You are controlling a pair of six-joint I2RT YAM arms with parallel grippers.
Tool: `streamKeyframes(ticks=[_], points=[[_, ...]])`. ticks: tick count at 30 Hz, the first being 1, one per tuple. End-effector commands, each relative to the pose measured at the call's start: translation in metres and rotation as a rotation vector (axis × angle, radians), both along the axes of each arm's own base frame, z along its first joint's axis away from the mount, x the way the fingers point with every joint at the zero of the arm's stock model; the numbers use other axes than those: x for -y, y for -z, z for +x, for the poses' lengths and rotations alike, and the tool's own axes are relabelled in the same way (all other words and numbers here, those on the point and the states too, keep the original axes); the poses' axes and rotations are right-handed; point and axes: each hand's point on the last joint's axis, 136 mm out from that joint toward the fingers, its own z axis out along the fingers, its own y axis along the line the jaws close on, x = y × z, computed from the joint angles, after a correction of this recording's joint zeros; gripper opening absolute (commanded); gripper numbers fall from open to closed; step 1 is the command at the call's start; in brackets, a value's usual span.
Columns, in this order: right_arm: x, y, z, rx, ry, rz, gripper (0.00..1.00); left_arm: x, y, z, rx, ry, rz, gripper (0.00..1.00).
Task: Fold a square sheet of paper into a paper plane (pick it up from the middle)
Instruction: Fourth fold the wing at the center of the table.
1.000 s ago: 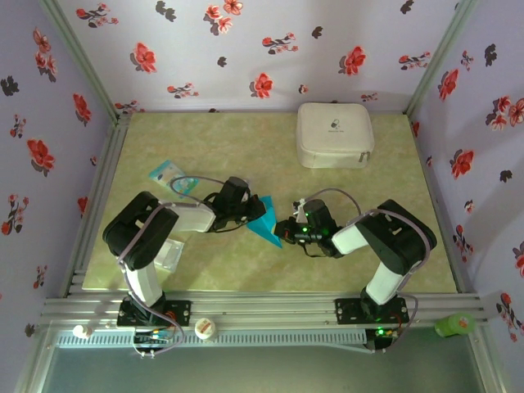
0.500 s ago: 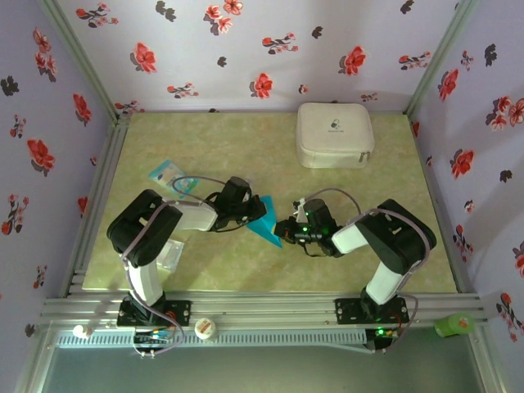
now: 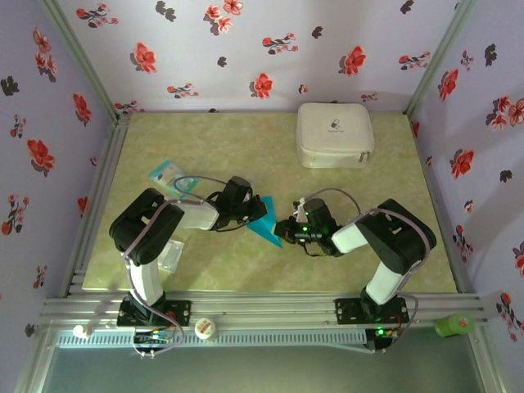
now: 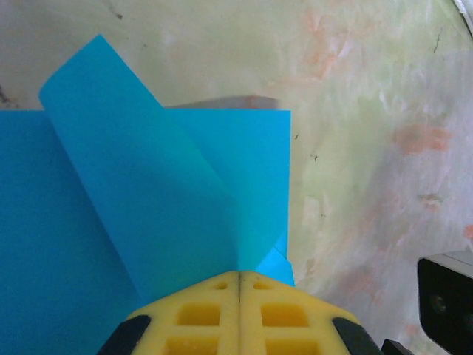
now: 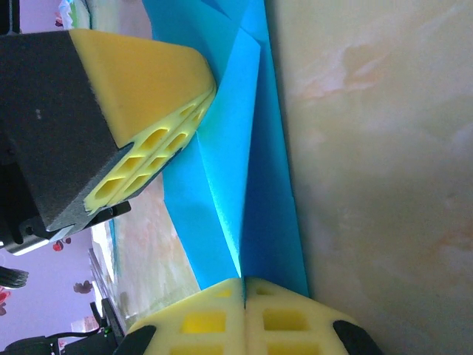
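Observation:
The square sheet of paper (image 3: 264, 219) is a creased, pointed teal shape held at mid-table between my two grippers. My left gripper (image 3: 250, 212) is shut on its left edge. In the left wrist view the yellow pads meet at the left gripper (image 4: 239, 275), and the paper (image 4: 148, 222) fans out from them with one flap curling up. My right gripper (image 3: 283, 230) is shut on the paper's lower right end. In the right wrist view the right gripper (image 5: 244, 281) pinches a sharp fold of the paper (image 5: 259, 185). The left gripper's pads (image 5: 148, 148) show just beyond.
A white case (image 3: 334, 135) sits at the back right. A small pale-blue packet (image 3: 172, 176) lies behind the left arm, and a clear plastic packet (image 3: 168, 255) lies nearer the front left. A white cap (image 3: 205, 328) and a green object (image 3: 454, 325) rest on the front rail.
The left arm has edged slightly to the right. Both grippers stay shut on the paper, which has barely moved.

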Motion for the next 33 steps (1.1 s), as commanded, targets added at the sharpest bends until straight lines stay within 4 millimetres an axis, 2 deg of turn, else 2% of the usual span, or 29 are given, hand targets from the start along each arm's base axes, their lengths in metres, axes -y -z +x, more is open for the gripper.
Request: streamKeyframes(ticks=[1,6,10,19,26,30,33], points=[[0.011,0.025,-0.004,-0.080,0.037,-0.077,0.00,-0.005,0.011,-0.001,-0.032,0.000,0.032,0.01],[0.009,0.022,-0.003,-0.083,0.032,-0.063,0.02,-0.006,0.014,-0.002,-0.039,0.007,0.042,0.00],[0.007,0.015,-0.005,-0.088,0.022,-0.044,0.09,-0.008,0.017,-0.004,-0.048,0.008,0.054,0.00],[0.017,0.008,-0.020,-0.093,-0.029,-0.109,0.16,-0.011,0.021,-0.007,-0.055,0.006,0.061,0.00],[0.019,0.005,-0.026,-0.096,-0.046,-0.111,0.12,-0.010,0.022,-0.006,-0.056,0.005,0.057,0.00],[0.026,0.015,-0.032,-0.127,-0.045,-0.168,0.08,-0.011,0.022,-0.007,-0.056,0.004,0.057,0.00],[0.027,0.019,-0.037,-0.143,-0.063,-0.166,0.09,-0.011,0.022,-0.007,-0.058,0.003,0.057,0.00]])
